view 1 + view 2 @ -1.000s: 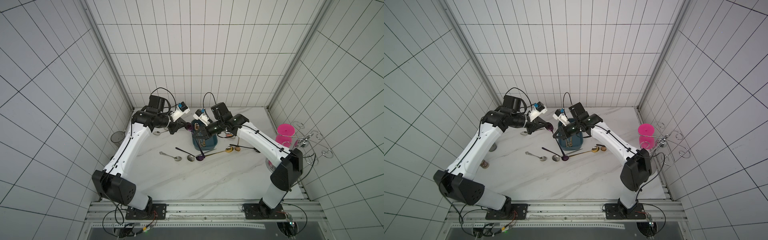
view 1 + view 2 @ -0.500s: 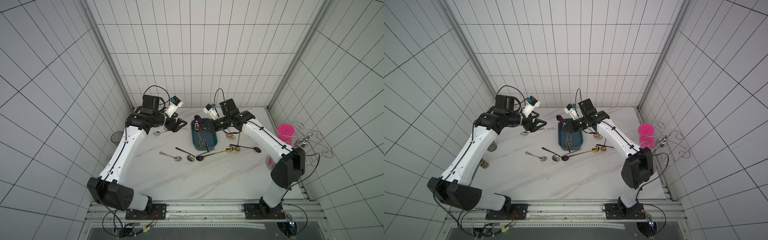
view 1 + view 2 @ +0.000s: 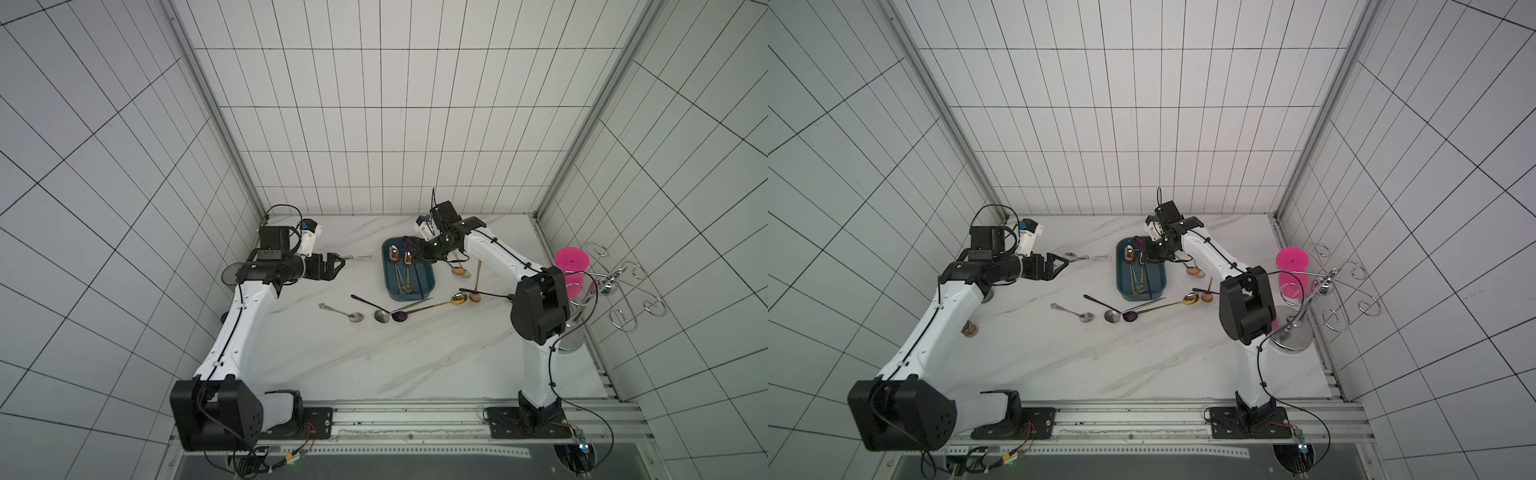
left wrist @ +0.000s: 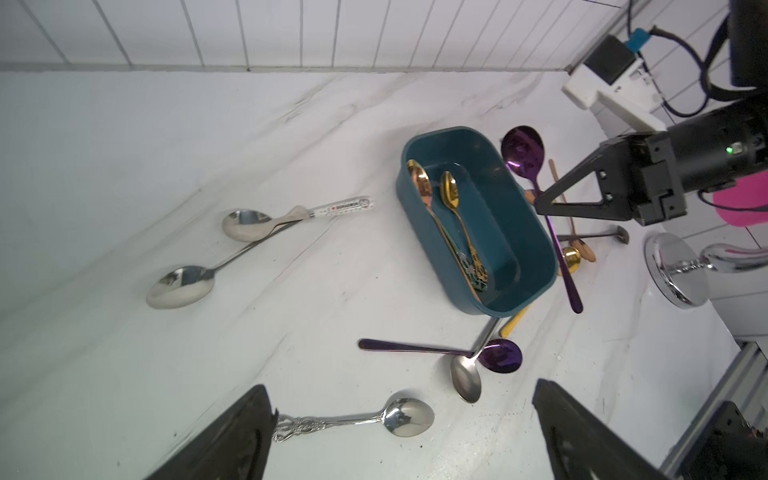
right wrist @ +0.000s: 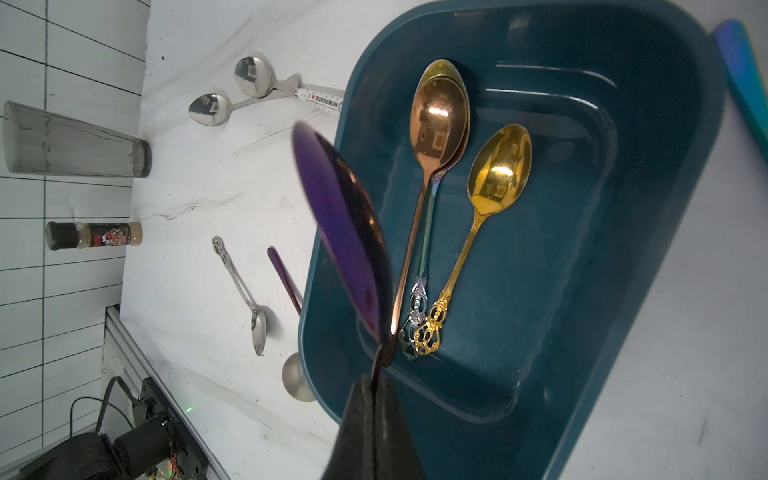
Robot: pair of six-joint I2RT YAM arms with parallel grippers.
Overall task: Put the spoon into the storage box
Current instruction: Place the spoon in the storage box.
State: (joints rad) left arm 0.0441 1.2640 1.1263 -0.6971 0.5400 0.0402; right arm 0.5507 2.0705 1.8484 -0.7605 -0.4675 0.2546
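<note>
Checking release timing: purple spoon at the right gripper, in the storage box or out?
Out. The purple spoon hangs above the storage box, its handle pinched in the shut right gripper.

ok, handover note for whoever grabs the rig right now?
Left gripper: open, empty, above the table.
Right gripper: shut on the purple spoon, held over the storage box, not yet released.
Done: copper spoon and gold spoon lie in the box.
To do: release the purple one, then box the loose spoons on the table.
</note>
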